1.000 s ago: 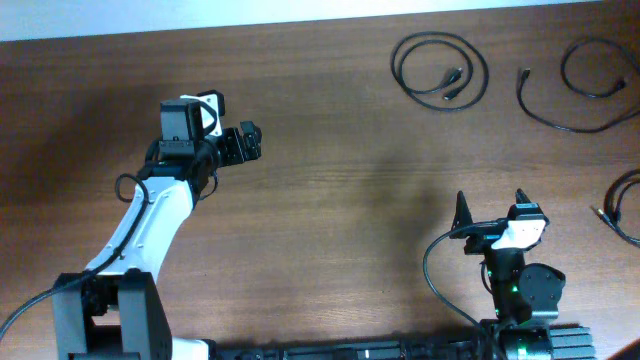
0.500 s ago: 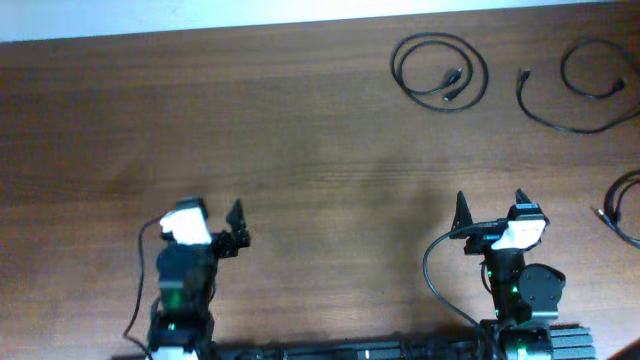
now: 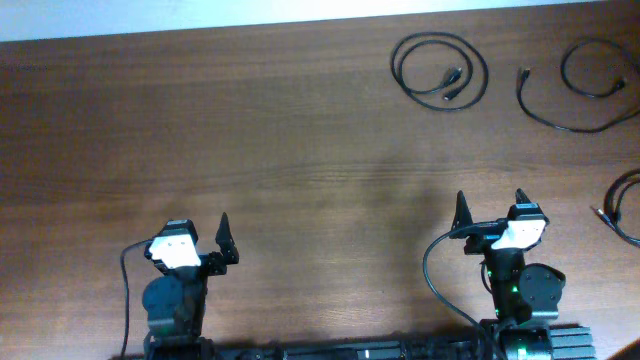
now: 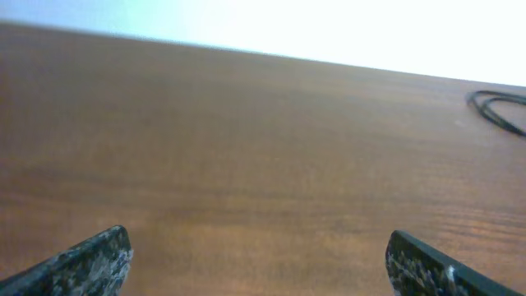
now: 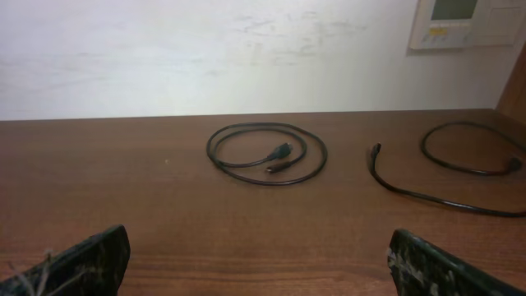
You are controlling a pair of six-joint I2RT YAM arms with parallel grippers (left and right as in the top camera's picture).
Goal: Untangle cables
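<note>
Three thin black cables lie apart at the far right of the brown table. A coiled cable point(image 3: 452, 76) with its plug ends inside the loop also shows in the right wrist view point(image 5: 279, 153). A second cable point(image 3: 560, 126) with a loop and a long tail lies to its right point(image 5: 400, 190). A third cable point(image 3: 612, 196) is cut by the right edge. My left gripper point(image 3: 195, 232) is open and empty at the near left point(image 4: 259, 263). My right gripper point(image 3: 490, 205) is open and empty at the near right point(image 5: 259, 263), well short of the cables.
A bit of black cable point(image 4: 501, 107) shows at the far right of the left wrist view. A white wall with a control panel point(image 5: 460, 20) stands behind the table's far edge. Thick arm wires hang by each arm base.
My left arm has pulled back from the middle left of the table to the near edge. The right arm and the cables have not moved.
</note>
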